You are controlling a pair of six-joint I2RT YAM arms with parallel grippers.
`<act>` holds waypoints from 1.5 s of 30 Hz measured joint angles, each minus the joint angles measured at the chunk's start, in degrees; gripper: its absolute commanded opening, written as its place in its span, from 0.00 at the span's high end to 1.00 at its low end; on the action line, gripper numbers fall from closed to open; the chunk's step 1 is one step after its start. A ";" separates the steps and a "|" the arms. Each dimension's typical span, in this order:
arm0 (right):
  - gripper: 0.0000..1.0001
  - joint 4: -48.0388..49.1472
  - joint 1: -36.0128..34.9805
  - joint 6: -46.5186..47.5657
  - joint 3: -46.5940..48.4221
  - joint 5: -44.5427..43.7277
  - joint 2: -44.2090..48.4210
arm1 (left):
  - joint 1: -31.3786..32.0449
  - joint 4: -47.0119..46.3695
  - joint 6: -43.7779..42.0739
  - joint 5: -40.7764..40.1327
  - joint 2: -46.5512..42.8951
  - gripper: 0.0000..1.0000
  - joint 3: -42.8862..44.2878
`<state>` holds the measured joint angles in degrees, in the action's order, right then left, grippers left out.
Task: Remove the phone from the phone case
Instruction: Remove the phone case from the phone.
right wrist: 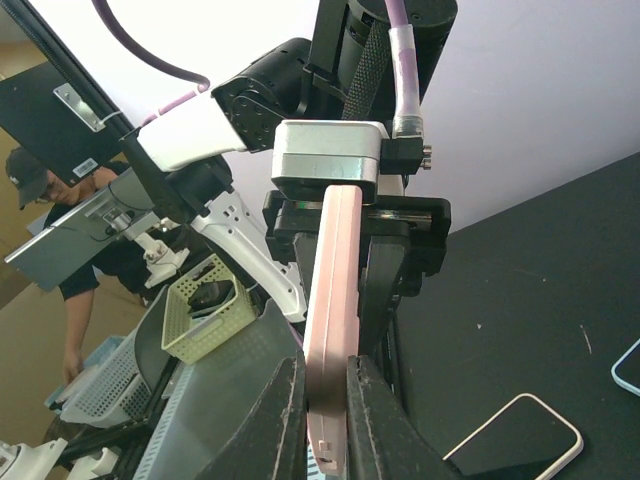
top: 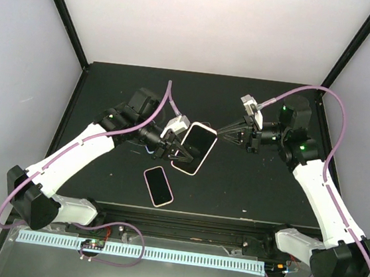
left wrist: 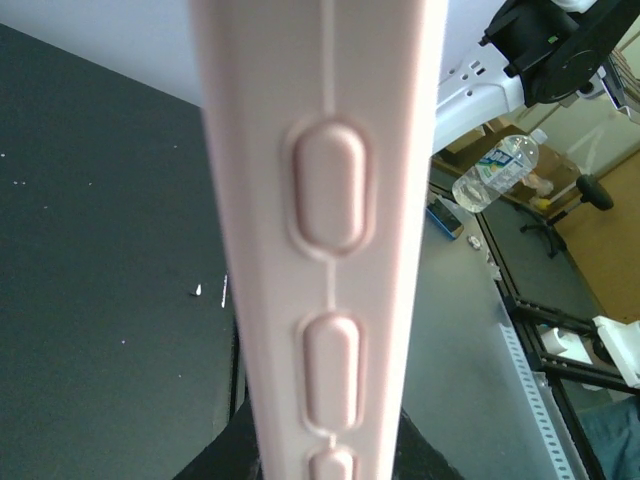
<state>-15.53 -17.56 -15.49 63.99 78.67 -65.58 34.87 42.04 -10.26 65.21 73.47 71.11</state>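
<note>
Left gripper (top: 178,152): jaws closed on the phone case (top: 185,170) at its lower-left long edge. Its own wrist view was filled by the case's side wall and moulded side buttons (left wrist: 330,190). Only the fingertips were visible there, so the grip was read from the overhead and right wrist views.

Right gripper (top: 220,133): fingers (right wrist: 283,420) pinched flat on either side of the case at the opposite, upper-right end. In the right wrist view the case stood edge-on between them, running straight across to the left gripper's clamp.

Phone (top: 197,145): seated in the case, dark screen framed by the pink rim. The pair was held clear of the table (top: 253,186), roughly midway between the two arms and tilted.

Judgement on the hold: gripping opposite ends off the surface leaves the case free to flex. One arm can act as anchor while the other peels or twists a corner of the rim off the phone. The removal itself was not yet done.

A second handset (top: 158,185) with a pale rim lay flat on the table just below the held case, apart from it. No gripper touched it.

Risk noted: the case was held off the surface, so a freed phone could drop to the table.
</note>
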 measured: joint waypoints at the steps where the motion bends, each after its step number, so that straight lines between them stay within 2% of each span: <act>1: 0.92 0.07 0.00 -0.04 -0.02 0.00 0.00 | 0.00 0.00 0.02 0.00 0.00 0.98 0.00; 25: 0.93 3.13 1.53 -3.10 -2.32 0.17 -1.68 | -0.33 1.57 1.75 -1.73 0.15 0.98 0.00; 32: 0.92 1.57 7.69 -5.03 -5.42 -11.37 -7.17 | 0.44 -6.88 0.90 8.61 -2.29 0.99 0.46; 35: 0.81 0.70 7.69 -5.35 -5.86 -12.81 -6.73 | 0.37 -9.46 1.55 10.10 -2.54 0.99 0.66; 38: 0.61 0.72 7.69 -5.40 -5.81 -12.33 -4.96 | 0.37 -10.38 2.10 10.25 -2.51 0.98 0.66; 45: 0.24 3.87 7.32 -7.02 -5.70 -8.48 2.25 | -0.35 -13.97 5.53 8.31 -2.43 0.98 0.59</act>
<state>-11.66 -10.24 -22.50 58.28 70.19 -63.33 34.52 28.08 -4.73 73.52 71.05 71.70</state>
